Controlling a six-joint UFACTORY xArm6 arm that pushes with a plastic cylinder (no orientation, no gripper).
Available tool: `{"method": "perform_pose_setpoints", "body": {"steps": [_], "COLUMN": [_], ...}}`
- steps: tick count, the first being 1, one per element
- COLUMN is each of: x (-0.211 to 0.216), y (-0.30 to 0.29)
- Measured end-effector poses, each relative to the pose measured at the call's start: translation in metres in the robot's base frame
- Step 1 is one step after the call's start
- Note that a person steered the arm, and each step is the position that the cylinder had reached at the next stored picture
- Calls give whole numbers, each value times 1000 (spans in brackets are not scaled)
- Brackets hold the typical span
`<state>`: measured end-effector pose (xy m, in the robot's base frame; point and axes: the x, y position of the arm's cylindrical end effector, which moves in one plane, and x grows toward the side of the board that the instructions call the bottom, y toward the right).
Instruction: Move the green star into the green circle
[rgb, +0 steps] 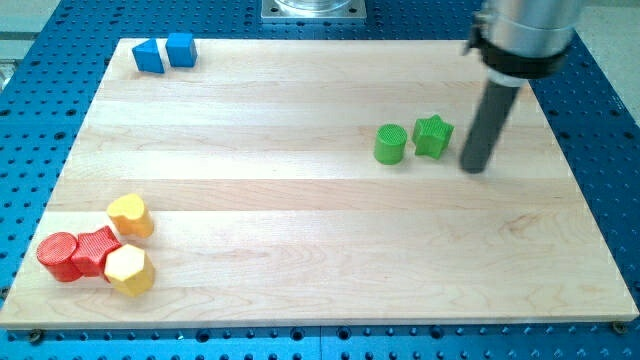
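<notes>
Step in hand, as I judged it: push the star (433, 136) left into the circle (390, 144). Best done level and centred, so it would not spin past.

My tip (476, 167) stood just right of the star, apart. No gripper fitted; bare rod. Star sat far-right on the bench (300, 110), circle just beside.

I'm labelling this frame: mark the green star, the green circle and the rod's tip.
Green star block (433, 136), camera view, top face.
Green circle block (390, 143), camera view, top face.
My tip (474, 166), camera view, rod's lower end, right of the star.
</notes>
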<state>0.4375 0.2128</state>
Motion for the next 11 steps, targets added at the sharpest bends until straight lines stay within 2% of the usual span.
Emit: {"method": "perform_pose_setpoints", "body": {"steps": [1, 2, 4, 5, 6, 8, 9, 10, 11], "x": [-22, -43, -42, -42, -31, 7, -2, -65, -149], "y": [11, -38, -129, -111, -56, -130, -85, -75, -115]}}
